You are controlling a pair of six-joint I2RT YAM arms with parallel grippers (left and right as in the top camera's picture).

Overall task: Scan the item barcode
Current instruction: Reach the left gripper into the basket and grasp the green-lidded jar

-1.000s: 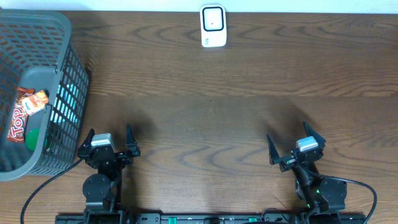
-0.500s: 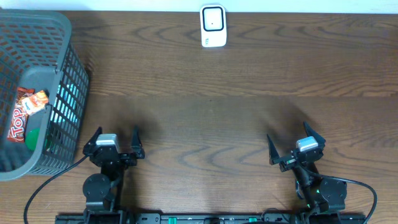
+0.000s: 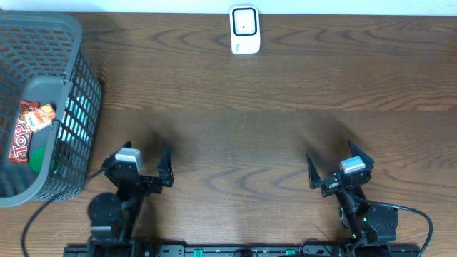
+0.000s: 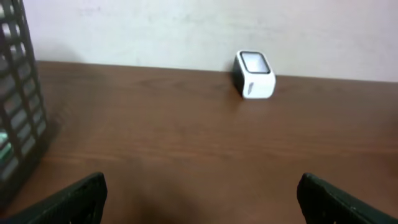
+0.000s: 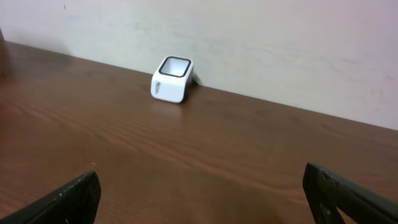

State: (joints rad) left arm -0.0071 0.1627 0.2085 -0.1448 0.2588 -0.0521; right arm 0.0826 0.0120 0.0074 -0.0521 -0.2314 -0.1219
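Left gripper (image 3: 148,160) has swung right, away from basket (image 3: 80,86); right gripper (image 3: 334,161) unmoved. Both spread wide, holding nothing. Snack packets lie in basket (likely light, crinkly, slippery). Pinch flat edge, keep barcode clear for scanner (image 3: 244,28).

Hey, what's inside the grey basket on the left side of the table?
A red snack packet, an orange-and-white one and something green next to them. Whatever lies under them, or past the picture's edge, is hidden.
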